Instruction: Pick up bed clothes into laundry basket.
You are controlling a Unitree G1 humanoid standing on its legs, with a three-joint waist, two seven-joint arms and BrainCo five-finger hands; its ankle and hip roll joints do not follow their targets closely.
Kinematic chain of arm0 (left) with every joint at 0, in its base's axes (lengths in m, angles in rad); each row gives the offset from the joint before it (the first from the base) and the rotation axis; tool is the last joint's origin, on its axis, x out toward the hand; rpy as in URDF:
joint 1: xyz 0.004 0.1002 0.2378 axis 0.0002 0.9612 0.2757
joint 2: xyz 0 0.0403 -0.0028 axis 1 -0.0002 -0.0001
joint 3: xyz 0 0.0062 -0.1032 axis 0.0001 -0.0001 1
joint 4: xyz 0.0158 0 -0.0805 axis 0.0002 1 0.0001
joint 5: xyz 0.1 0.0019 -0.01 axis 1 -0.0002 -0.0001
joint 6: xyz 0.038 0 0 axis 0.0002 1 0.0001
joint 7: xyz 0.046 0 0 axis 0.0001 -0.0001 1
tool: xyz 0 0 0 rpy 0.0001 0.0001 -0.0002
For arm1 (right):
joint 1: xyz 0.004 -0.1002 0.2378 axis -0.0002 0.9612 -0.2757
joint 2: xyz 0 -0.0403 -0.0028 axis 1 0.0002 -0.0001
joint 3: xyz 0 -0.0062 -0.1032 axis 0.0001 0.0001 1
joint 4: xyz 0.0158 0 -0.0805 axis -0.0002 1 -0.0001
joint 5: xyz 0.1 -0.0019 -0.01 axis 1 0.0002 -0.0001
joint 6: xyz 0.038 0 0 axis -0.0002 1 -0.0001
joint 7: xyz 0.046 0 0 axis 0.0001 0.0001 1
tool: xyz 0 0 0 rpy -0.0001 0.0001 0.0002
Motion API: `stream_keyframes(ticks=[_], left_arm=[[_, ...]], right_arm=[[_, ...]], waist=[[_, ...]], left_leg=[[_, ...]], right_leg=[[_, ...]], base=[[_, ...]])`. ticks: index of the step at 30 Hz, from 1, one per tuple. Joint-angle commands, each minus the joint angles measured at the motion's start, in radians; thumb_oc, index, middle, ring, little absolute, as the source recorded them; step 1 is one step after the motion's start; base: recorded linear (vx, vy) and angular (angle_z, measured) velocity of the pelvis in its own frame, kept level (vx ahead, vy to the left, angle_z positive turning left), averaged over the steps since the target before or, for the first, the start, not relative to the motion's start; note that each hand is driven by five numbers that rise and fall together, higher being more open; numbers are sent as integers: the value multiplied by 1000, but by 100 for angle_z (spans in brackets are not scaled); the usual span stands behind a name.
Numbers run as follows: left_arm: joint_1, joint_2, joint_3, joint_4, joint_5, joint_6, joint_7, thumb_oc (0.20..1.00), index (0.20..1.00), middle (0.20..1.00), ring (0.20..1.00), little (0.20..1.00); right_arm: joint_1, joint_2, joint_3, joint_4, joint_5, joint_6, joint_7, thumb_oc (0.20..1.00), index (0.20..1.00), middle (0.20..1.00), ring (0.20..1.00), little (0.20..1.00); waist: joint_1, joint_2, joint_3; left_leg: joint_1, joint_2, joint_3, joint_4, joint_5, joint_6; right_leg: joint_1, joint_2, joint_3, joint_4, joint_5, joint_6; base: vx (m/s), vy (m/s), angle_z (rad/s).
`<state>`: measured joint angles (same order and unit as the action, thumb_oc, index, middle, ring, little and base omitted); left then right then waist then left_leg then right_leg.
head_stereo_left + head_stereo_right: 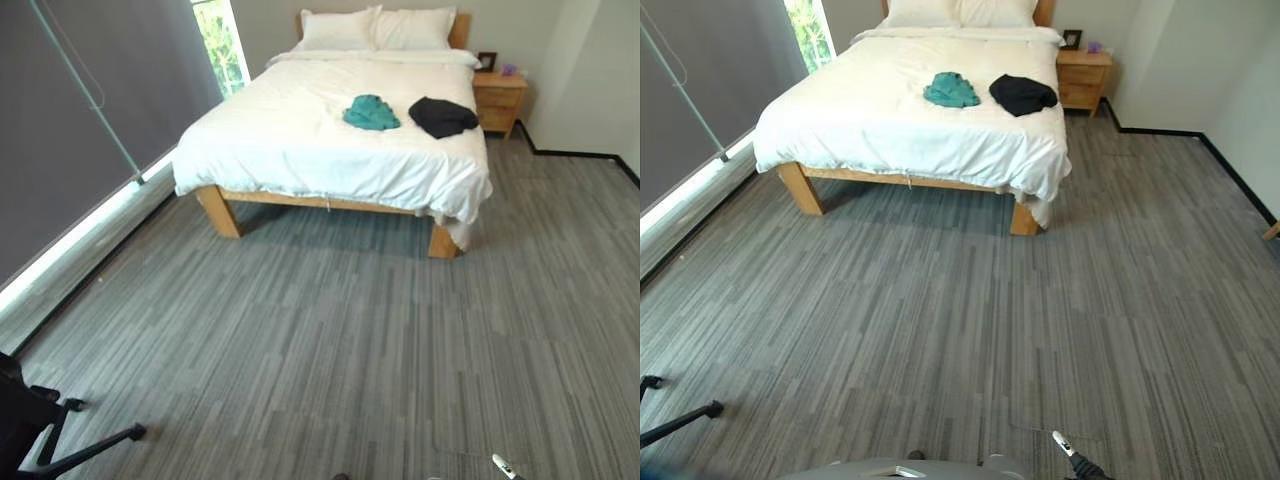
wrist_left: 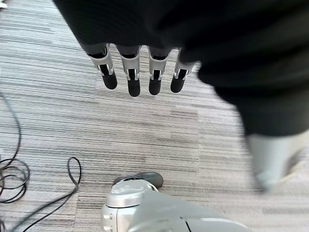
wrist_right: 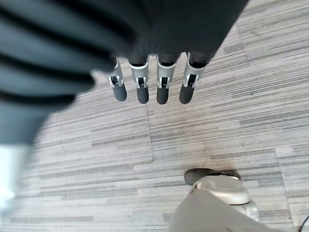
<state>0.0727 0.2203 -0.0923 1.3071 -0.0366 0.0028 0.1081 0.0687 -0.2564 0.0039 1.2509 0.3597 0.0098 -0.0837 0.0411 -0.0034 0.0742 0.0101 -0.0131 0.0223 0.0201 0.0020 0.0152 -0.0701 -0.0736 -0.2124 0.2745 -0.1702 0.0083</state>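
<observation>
Two bundles of clothing lie on the white bed (image 1: 300, 140) across the room: a teal garment (image 1: 371, 112) near the middle and a black garment (image 1: 441, 116) to its right. My left hand (image 2: 130, 72) hangs over the grey floor with its fingers straight and nothing in it. In the right wrist view my right hand (image 3: 152, 79) also points down at the floor, fingers straight and empty. Both hands are far from the bed.
A wooden nightstand (image 1: 499, 100) stands right of the bed's head. A grey blind (image 1: 90, 110) covers the left wall, with a window (image 1: 220, 40) beyond it. A black chair base (image 1: 60, 440) sits at lower left. Open striped carpet (image 1: 330, 340) lies between me and the bed.
</observation>
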Motion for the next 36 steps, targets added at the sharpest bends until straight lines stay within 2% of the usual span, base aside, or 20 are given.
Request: stream_keyframes(ticks=[1,10,12,13,14,15,16,17,18,22,28,31,34,35,36], left_arm=[[-63,27,22,11,-15,-11,8,1000,1000,1000,1000,1000],[-84,60,24,-34,-20,-15,41,1000,1000,1000,1000,1000],[-82,98,28,-253,-82,-28,47,1000,1000,1000,1000,1000],[-50,115,34,-422,-169,-41,-2,1000,1000,1000,1000,1000],[3,159,42,-654,-183,-52,-18,1000,1000,1000,1000,1000],[51,192,76,-903,-177,-46,-20,1000,1000,1000,1000,1000],[53,200,90,-1001,-186,-55,-26,1000,1000,1000,1000,1000],[55,200,91,-1004,-186,-53,-26,1000,1000,1000,1000,1000],[61,198,106,-1070,-189,-62,-22,1000,1000,1000,1000,1000],[78,164,115,-1147,-226,-71,-12,1000,1000,1000,1000,1000],[64,125,97,-1144,-276,-59,23,1000,1000,1000,1000,1000],[78,130,129,-1143,-275,-61,47,1000,1000,1000,1000,1000],[73,129,145,-1131,-283,-51,83,1000,1000,1000,1000,1000],[73,132,145,-1132,-281,-47,85,1000,1000,1000,1000,1000],[74,137,148,-1138,-275,-44,91,1000,1000,1000,1000,1000]], right_arm=[[-28,-9,-4,44,0,-8,-17,1000,1000,1000,1000,1000],[-48,-27,-34,-23,91,-25,-9,1000,1000,1000,1000,1000],[-43,-50,-51,-266,185,-45,-10,1000,1000,1000,1000,1000],[-18,-56,-77,-398,256,-46,11,1000,1000,1000,1000,1000],[17,-81,-83,-556,238,-52,26,1000,1000,1000,1000,1000],[54,-115,-102,-797,149,-50,29,1000,1000,1000,1000,1000],[54,-126,-111,-888,108,-54,22,1000,1000,1000,1000,1000],[56,-125,-112,-892,107,-51,21,1000,1000,1000,1000,1000],[70,-124,-116,-975,72,-57,29,1000,1000,1000,1000,1000],[105,-87,-106,-1090,52,-71,36,1000,1000,1000,1000,1000],[98,-38,-33,-1123,56,-69,23,1000,1000,1000,1000,1000],[51,-42,7,-1157,36,-72,10,1000,1000,1000,1000,1000],[11,-50,-3,-1181,19,-85,-29,1000,1000,1000,1000,1000],[8,-53,-13,-1196,20,-88,-38,1000,1000,1000,1000,1000],[-1,-54,-19,-1211,18,-92,-49,1000,1000,1000,1000,1000]], waist=[[0,-32,47],[-5,-34,36],[-12,-31,36],[-15,-29,35],[-16,-28,32],[-16,-25,30],[-17,-23,30],[-17,-23,30],[-18,-21,30],[-19,-22,34],[-20,-29,50],[-1,-34,74],[10,-23,103],[9,-21,124],[5,-16,152]], left_leg=[[33,27,-10,-54,-9,-45],[61,25,2,-79,-13,-44],[65,26,8,-85,-11,-45],[67,26,11,-88,-9,-46],[69,24,12,-89,-9,-46],[73,21,10,-89,-12,-44],[75,21,11,-92,-14,-42],[76,21,11,-92,-14,-42],[78,18,11,-92,-17,-40],[81,16,13,-94,-21,-36],[72,14,22,-96,-18,-35],[42,4,46,-86,-22,-21],[19,-7,45,-60,-39,6],[17,-14,42,-47,-50,22],[17,-20,46,-37,-59,38]], right_leg=[[194,-56,-44,-326,173,113],[208,-58,-28,-343,181,122],[204,-58,-20,-344,184,123],[203,-57,-18,-343,185,126],[204,-59,-18,-343,186,128],[209,-64,-20,-340,185,131],[210,-67,-23,-340,185,133],[211,-67,-23,-340,185,133],[211,-69,-23,-342,185,133],[212,-72,-19,-342,184,133],[201,-73,-16,-347,189,134],[162,-98,-9,-327,202,155],[83,-136,5,-165,195,170],[24,-157,23,-42,220,177],[-44,-174,34,80,280,184]], base=[[0,0,0],[9,18,-4],[0,38,-12],[-5,38,-15],[19,46,-15],[30,42,-4],[0,0,0],[0,0,0],[0,0,0],[13,7,-5],[2,2,-3],[-1,85,-12],[-21,117,-19],[-58,180,-14],[-54,137,-15]])
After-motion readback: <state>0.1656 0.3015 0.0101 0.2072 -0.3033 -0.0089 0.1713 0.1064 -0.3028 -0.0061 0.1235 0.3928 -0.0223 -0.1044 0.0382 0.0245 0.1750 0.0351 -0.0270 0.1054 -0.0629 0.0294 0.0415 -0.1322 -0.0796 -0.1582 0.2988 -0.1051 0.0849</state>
